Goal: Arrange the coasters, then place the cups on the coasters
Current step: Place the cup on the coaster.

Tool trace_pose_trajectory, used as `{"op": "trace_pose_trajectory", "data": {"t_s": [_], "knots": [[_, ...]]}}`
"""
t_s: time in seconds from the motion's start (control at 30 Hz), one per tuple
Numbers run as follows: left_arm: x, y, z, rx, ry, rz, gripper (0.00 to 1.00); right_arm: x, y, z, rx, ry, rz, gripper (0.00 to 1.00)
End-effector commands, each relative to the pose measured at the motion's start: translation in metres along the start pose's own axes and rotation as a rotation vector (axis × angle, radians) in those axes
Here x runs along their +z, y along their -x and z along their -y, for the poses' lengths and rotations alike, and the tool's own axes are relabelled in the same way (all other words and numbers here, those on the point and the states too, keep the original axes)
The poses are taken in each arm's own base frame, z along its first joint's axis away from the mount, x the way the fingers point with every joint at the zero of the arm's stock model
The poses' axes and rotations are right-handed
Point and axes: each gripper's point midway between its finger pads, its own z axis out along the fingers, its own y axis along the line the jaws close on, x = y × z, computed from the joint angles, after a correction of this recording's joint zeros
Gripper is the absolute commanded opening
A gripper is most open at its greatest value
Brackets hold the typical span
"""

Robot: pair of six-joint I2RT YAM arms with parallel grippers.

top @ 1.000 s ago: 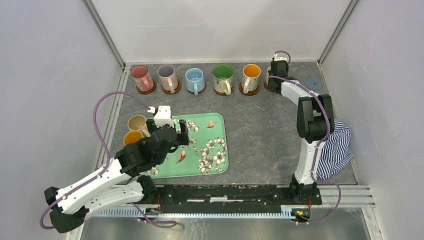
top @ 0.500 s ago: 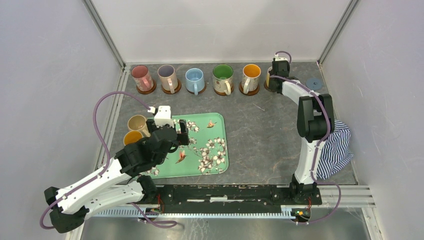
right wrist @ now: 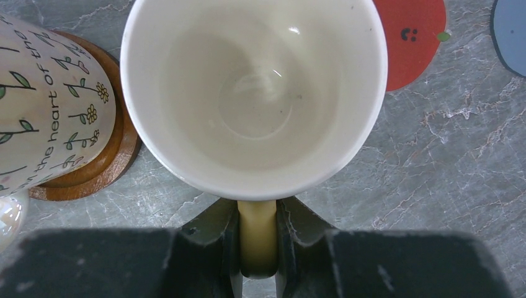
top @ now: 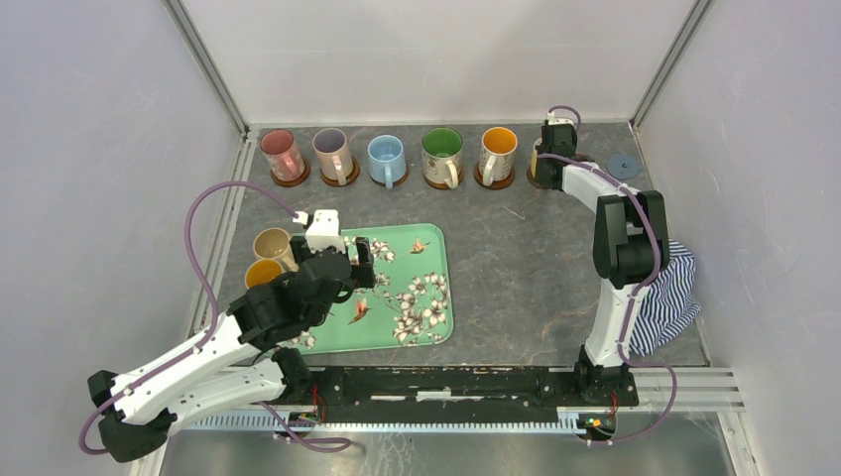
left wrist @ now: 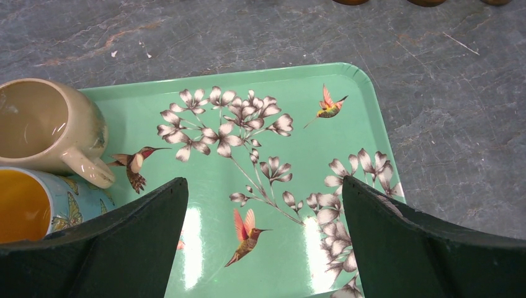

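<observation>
Since a second ago the elbow of my right arm has shifted a little to the right, while my left arm has stayed in place. My right hand point(right wrist: 257, 248) is pressed together on the pale yellow handle of a white ceramic cup with a cream inside point(right wrist: 254, 93), at the far right end of the row of cups. Just beside it stands a cream mug with painted flowers and writing point(right wrist: 49, 105) on a round brown wooden coaster point(right wrist: 99, 171). A flat red coaster point(right wrist: 412, 37) lies partly hidden behind the rim of my cup, and a blue-grey coaster point(right wrist: 512, 31) lies further right on the grey stone desk point(right wrist: 434, 155). I cannot tell if my cup touches the desk. My left hand point(left wrist: 263, 186) is spread wide and holds nothing, above the green tray with flowers and hummingbirds point(left wrist: 130, 112). A tan mug point(left wrist: 37, 124) and a butterfly mug with an orange inside point(left wrist: 31, 208) stand at its left edge.
</observation>
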Motion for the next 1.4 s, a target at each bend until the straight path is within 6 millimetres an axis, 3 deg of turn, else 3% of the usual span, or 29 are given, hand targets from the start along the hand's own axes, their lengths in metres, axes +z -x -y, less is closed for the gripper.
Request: {"op": "trace_pose_trajectory", "data": {"t_s": [0.0, 0.1, 0.53, 1.13, 1.37], "knots": [[0.001, 0.003, -0.002, 0.024, 0.007, 0.01, 1.0, -0.013, 0.024, 0.003, 0.023, 0.001, 0.062, 0.0], [0.001, 0.003, -0.002, 0.022, 0.004, 0.01, 1.0, -0.014, 0.025, 0.003, 0.029, 0.005, 0.061, 0.0], [0.001, 0.002, -0.001, 0.021, 0.002, 0.008, 1.0, -0.013, 0.021, -0.003, 0.039, 0.039, 0.047, 0.23], [-0.006, 0.01, 0.005, -0.072, -0.027, 0.008, 1.0, -0.043, 0.039, 0.012, 0.043, 0.003, 0.095, 0.74], [-0.011, 0.017, -0.007, -0.168, 0.047, 0.028, 1.0, -0.071, 0.024, 0.031, 0.049, -0.051, 0.115, 0.97]]}}
